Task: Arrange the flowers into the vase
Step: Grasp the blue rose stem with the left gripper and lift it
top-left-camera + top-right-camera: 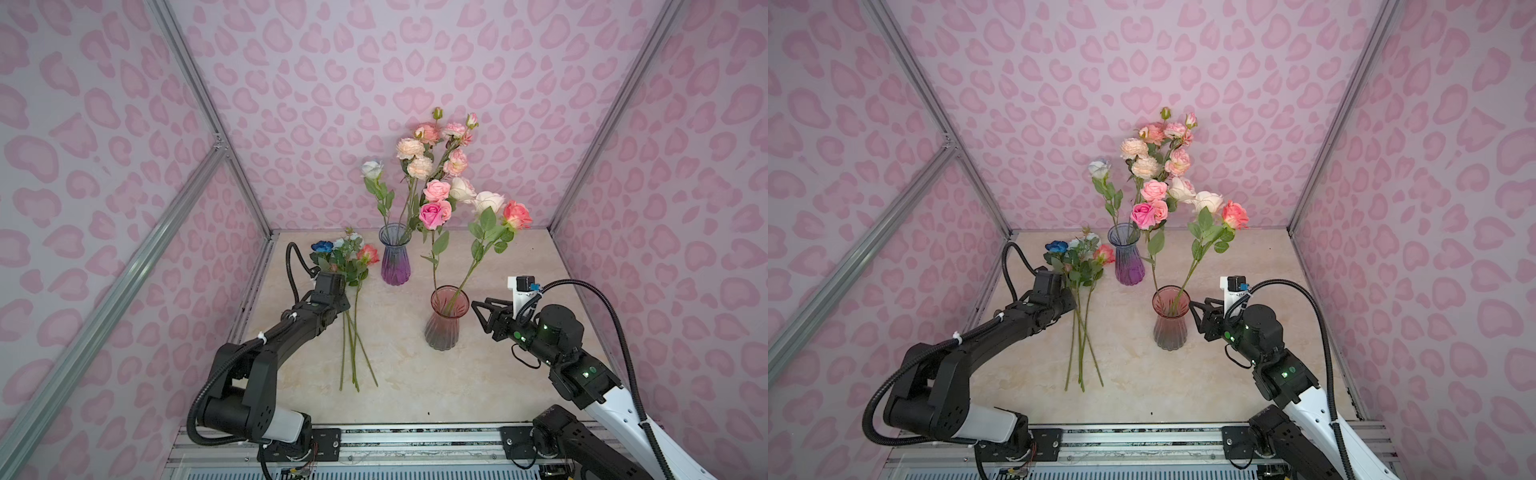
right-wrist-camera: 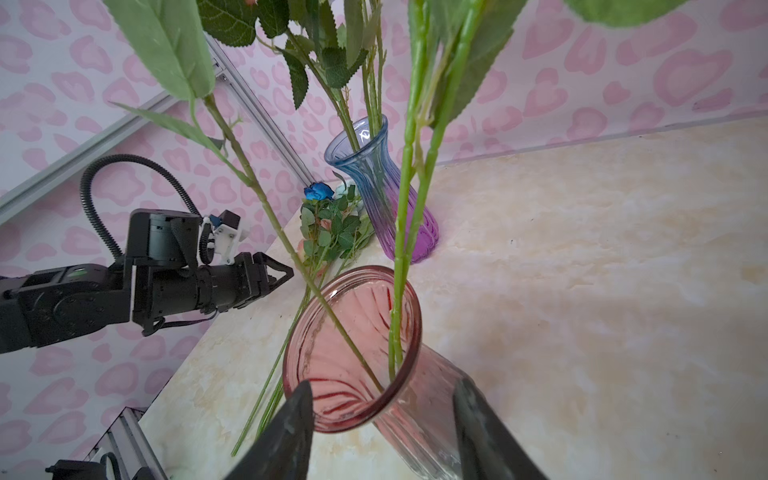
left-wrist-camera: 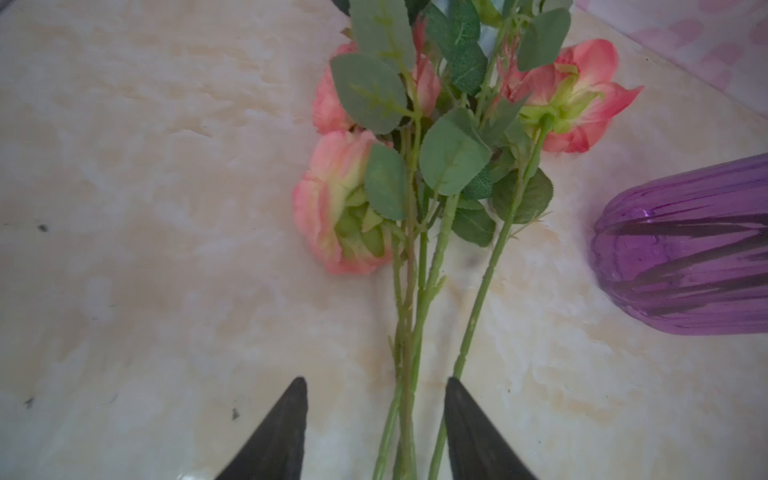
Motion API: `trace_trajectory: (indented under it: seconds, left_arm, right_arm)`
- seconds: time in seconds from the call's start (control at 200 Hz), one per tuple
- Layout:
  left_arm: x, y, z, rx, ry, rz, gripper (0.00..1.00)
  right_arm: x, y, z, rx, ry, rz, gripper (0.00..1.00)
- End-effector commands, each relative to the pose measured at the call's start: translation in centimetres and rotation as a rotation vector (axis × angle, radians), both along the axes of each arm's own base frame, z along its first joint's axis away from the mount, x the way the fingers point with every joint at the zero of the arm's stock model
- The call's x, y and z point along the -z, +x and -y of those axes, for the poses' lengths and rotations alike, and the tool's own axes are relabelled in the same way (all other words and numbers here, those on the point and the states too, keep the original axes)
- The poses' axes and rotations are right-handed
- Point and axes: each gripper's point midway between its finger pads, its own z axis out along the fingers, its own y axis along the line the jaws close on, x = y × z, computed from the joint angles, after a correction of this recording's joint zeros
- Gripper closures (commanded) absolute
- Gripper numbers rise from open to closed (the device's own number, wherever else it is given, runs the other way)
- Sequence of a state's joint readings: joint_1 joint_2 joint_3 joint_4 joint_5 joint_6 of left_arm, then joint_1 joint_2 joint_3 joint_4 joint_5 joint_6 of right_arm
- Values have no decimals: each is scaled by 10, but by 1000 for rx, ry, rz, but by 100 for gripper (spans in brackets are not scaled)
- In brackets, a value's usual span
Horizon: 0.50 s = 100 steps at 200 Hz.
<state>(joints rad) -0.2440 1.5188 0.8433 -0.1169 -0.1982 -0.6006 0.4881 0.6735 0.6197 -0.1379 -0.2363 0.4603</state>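
**A:** What do the vases hold?

**B:** The pink vase [image 1: 446, 328] stands just ahead of the right pincer [image 2: 384, 384]. It holds at least two leafy stems, topped with pink, cream and coral blooms. The purple vase [image 1: 395, 262] is farther off beyond it, ahead of the left pincer [image 3: 376, 380] and to its right. It holds a white rose and a tall cluster of peach and pink blooms.

**A:** And the pincers?

**B:** The right pincer is about half open and grips nothing. I can't tell whether its tips touch the glass. The left pincer is partly open and low over the table [image 1: 415, 386]. Its jaws sit on either side of the loose flowers' [image 1: 353, 332] stems, with a gap showing on one side.

**A:** Where do those lie?

**B:** Flat on the table. The blooms are ahead of the left pincer and the cut ends behind it.

**A:** Any room to move?

**B:** There is bare table between the two pincers and behind the right one. The left pincer is near the table's left edge, with the wall [image 1: 187, 291] close on its outer side.
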Motion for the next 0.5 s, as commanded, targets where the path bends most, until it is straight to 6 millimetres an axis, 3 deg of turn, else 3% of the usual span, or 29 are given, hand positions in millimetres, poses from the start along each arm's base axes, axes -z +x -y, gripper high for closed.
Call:
trace_trajectory:
  seconds: [0.0, 0.06, 0.495]
  left_arm:
    - [7, 18, 16, 48, -66, -21, 54]
    - [13, 24, 14, 43, -44, -42, 62]
    - [29, 40, 7, 45, 46, -88, 83]
  right_arm:
    - [0, 3, -1, 2, 0, 14, 45]
    - [0, 4, 0, 6, -6, 17, 45]
    - [3, 5, 1, 14, -19, 18, 45]
